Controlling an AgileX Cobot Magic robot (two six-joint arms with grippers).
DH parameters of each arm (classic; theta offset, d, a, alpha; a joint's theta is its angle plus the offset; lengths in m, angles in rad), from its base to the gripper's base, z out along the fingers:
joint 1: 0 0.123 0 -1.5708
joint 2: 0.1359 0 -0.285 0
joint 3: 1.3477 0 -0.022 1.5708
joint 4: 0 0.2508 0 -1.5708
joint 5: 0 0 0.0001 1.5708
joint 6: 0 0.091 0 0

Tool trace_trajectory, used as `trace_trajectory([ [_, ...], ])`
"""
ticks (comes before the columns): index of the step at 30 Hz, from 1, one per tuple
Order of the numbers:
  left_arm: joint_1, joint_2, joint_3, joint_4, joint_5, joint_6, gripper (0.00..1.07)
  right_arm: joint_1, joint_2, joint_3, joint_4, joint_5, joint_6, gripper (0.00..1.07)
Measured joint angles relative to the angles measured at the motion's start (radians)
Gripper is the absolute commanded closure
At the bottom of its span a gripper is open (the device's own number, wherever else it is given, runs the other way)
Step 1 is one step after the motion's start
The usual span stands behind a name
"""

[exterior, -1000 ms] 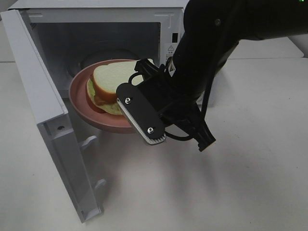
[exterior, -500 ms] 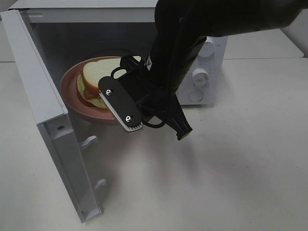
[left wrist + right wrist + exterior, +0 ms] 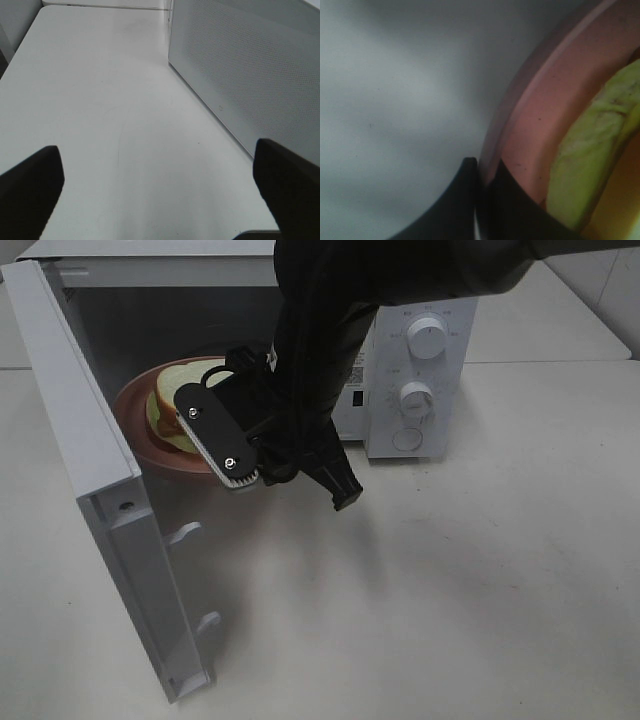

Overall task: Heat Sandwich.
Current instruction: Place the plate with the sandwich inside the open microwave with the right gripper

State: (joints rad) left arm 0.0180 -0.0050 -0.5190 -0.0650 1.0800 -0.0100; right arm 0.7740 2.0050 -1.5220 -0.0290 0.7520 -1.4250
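Since a second ago, we have carried the pink plate (image 3: 132, 427) with the sandwich (image 3: 166, 402) from just outside the microwave (image 3: 420, 350) into its cavity. The right gripper (image 3: 212, 437) is clenched on the plate's near rim. The wrist view shows both fingers pinching the plate (image 3: 545, 125) edge at the right gripper (image 3: 479, 200), with the sandwich's green filling (image 3: 590, 150) just past them. The sandwich sits on the plate, mostly inside the microwave, behind the open door (image 3: 80, 440).

The left gripper (image 3: 160, 197) hangs released over the bare table (image 3: 100, 100), beside the microwave's perforated open door (image 3: 250, 75).

We judge the one-edge pinch to be the weak point: the far side could sag and tip the sandwich off. The plate could also scrape the cavity floor, or the arm could strike the frame if we push deeper.
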Motion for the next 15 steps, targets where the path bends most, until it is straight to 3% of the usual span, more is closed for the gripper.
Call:
trace_trajectory([
  [15,0.000,0.000,0.000,0.000,0.000,0.000,0.09,0.000,0.136,-0.229,-0.052,0.077,0.070,1.05],
])
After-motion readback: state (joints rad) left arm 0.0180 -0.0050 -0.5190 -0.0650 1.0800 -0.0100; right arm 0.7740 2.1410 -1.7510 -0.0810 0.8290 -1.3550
